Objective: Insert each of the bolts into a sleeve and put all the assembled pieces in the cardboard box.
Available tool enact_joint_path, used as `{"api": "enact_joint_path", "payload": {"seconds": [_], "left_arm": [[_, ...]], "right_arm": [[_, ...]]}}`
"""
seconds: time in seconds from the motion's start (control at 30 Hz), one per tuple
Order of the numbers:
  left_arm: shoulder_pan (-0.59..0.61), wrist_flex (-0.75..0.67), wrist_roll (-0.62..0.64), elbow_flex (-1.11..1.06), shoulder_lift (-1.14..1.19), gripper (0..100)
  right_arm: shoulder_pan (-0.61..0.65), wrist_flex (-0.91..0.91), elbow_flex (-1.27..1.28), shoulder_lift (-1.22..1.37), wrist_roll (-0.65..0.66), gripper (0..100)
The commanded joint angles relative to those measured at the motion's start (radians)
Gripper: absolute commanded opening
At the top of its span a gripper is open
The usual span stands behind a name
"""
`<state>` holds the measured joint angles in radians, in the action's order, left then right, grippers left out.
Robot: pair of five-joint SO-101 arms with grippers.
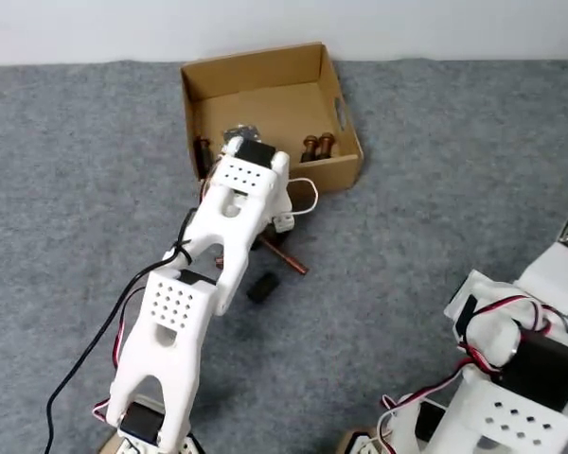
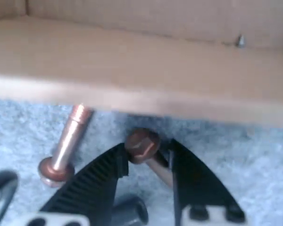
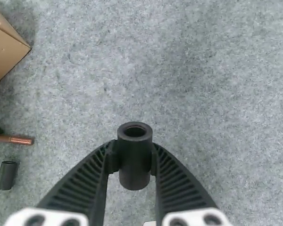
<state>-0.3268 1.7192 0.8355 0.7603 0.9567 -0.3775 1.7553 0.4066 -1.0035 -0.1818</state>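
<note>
Facing bolt between left fingers: cardboard box wall [image 2: 132, 66].

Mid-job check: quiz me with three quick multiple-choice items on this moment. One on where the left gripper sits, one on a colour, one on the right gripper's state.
1. The left gripper, open around a bolt, is where relative to the cardboard box?
A. Inside it
B. Just outside its near wall, over the carpet
C. Far off, by the other arm

2. What colour is the sleeve in the right gripper?
A. Copper
B. White
C. Black

3. The right gripper is:
A. Open, empty
B. Shut on the sleeve
C. Shut on a bolt

Answers:
1 B: the left wrist view shows the box wall just ahead and carpet below.
2 C: the sleeve is plainly black.
3 B: both fingers press against the upright sleeve.
</note>
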Motion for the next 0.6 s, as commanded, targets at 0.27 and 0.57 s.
{"api": "enact_joint_path", "payload": {"seconds": [0.27,0.57], "left_arm": [[-0.048,0.035,-0.046,-0.117,-0.08,35],[-0.089,0.032,0.005,-0.119,-0.052,33]], "right_arm": [[-0.007,0.03,-0.005,-0.002,-0.006,1.3],[0.067,0.03,-0.005,-0.002,-0.008,1.1]]}}
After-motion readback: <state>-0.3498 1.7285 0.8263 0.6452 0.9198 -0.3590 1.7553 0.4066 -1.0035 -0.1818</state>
